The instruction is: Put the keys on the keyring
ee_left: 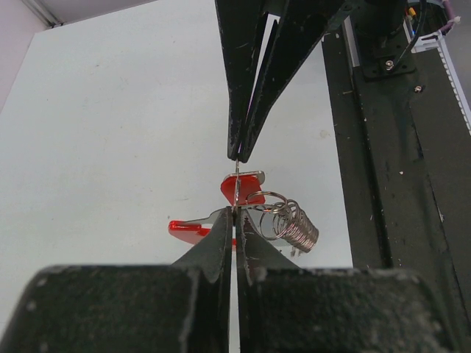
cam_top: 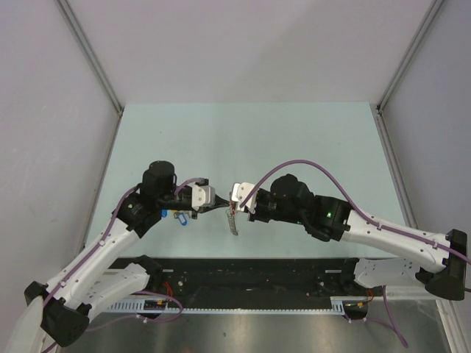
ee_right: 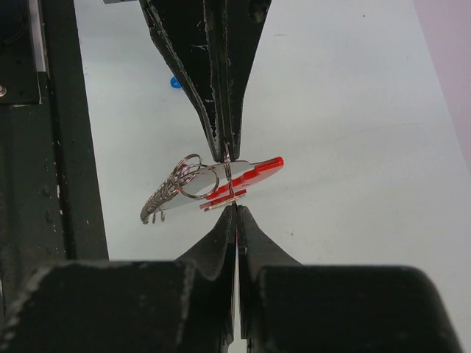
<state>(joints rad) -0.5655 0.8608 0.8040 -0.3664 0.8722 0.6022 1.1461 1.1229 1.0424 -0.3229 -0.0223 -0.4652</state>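
Top external view: your two arms bow inward from the lower corners of the frame, elbows out, wrists meeting nose to nose at centre above the pale table (cam_top: 243, 132). Left wrist view: the left gripper (ee_left: 235, 215) rises from the bottom edge with its fingers pressed together on a thin wire loop of the keyring (ee_left: 288, 222), while the right gripper (ee_left: 238, 153) comes down from the top, pinched shut on the same loop. The keyring is held off the table between the two tips, its coil of silvery rings trailing toward the black base rail. Red-and-silver pieces (ee_right: 254, 173) hang with it; whether they are keys you cannot tell. A blue key (cam_top: 176, 217) lies on the table beside your left arm.
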